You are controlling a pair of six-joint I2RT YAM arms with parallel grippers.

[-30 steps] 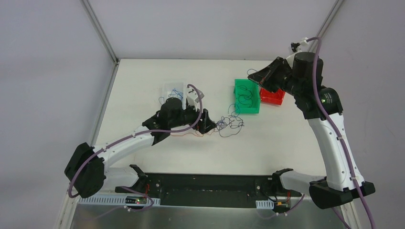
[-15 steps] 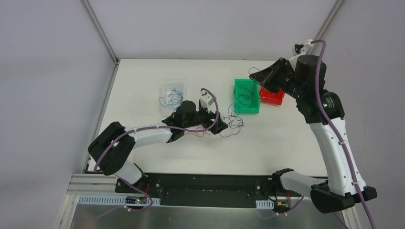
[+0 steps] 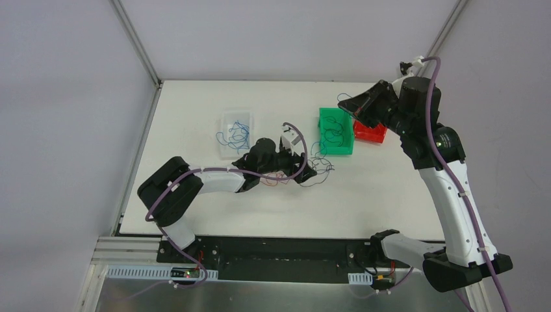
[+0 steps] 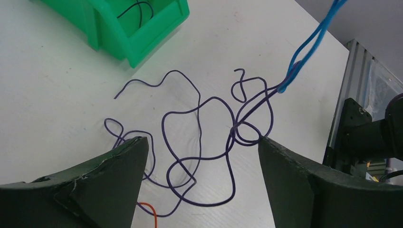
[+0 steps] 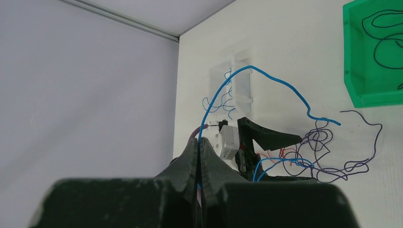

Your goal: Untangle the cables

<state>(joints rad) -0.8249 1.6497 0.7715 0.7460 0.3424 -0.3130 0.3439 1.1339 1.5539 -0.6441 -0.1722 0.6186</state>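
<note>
Thin, curly dark-purple cables [image 4: 231,137] tangled on white flat table [image 3: 390,188], near green plastic bin [image 4: 142,47]. Thin blue cable [image 4: 311,45] stretched upward, seemingly looped through one strand, pinched in closed right pincer [image 5: 198,142]. Left pincer [image 4: 202,142] spread wide, low over tangle.

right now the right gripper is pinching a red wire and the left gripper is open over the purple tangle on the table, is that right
Not quite. The right gripper is pinching a blue wire, not a red one; the right wrist view shows it. The rest holds: the left gripper is open over the purple tangle on the table.
</note>
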